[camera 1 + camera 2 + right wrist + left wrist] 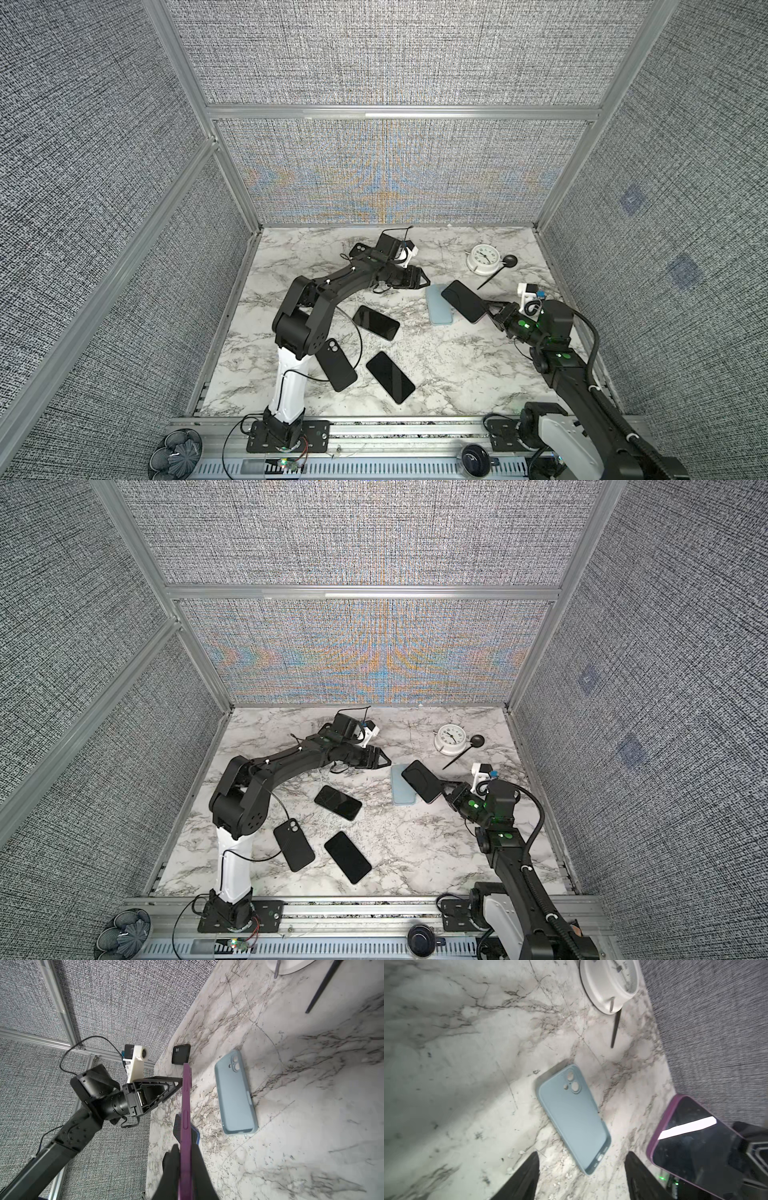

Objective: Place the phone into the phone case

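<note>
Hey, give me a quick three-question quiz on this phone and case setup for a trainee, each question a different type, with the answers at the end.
1. True or false: the fingers of the left gripper stand open, holding nothing.
2. Multiple choice: the right gripper is shut on A, the white clock; B, the purple-edged phone; C, a black case.
3. Count: how many glossy black phones lie flat on the table?
Key: 1 true; 2 B; 3 two.

Purple-edged phone (691,1147) raised, tilted, just beside light-blue case (573,1120) lying flat, empty.
</note>
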Available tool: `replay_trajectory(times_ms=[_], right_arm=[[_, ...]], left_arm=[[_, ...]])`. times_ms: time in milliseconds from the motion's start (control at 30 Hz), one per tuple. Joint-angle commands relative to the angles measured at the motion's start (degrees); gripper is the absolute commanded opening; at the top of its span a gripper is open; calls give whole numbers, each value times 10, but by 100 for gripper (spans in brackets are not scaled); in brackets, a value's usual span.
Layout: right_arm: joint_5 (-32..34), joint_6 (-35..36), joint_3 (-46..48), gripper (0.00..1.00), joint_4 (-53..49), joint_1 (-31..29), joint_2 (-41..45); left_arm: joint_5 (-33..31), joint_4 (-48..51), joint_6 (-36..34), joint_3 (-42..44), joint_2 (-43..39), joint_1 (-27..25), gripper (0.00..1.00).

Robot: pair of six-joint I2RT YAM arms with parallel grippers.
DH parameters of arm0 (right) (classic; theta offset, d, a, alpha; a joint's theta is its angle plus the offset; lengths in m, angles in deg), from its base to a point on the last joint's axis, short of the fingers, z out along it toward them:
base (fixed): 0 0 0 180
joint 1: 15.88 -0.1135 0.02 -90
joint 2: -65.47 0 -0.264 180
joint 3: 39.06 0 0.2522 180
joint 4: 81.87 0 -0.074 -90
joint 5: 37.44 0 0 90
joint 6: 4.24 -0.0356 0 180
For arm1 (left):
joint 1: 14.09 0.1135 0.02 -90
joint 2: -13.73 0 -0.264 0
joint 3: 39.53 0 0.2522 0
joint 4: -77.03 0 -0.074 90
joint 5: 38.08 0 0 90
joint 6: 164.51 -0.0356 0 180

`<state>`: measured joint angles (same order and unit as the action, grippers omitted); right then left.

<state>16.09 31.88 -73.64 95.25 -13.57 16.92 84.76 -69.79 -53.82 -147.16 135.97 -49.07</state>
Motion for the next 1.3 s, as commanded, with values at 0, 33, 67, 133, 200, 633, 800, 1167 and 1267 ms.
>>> replay_trajectory(times_ms=[0,33,67,133,200,633,800,1167,1267], right_arm=[[-1,25,-10,0,-27,4,15],[-1,28,-11,0,-34,6,19],[-1,31,-11,0,-38,8,21],[-1,31,-10,0,-42,10,21],[-4,31,-10,0,-41,11,17],[-5,37,-9,0,-54,11,13],[1,46,-5,0,-73,12,26],[4,44,9,0,-57,14,25],[-1,45,12,0,-51,15,18]], left_arm=[[-61,156,-119,-74,42,-2,66],[-71,169,-130,-96,55,-3,66],[-80,179,-141,-121,69,-3,66],[-91,192,-161,-159,91,-3,66],[-97,202,-182,-197,116,-3,66],[-132,272,-253,-476,304,-53,65],[-134,271,-248,-478,317,-53,62],[-145,284,-252,-441,302,-53,29],[-154,283,-251,-422,292,-53,22]])
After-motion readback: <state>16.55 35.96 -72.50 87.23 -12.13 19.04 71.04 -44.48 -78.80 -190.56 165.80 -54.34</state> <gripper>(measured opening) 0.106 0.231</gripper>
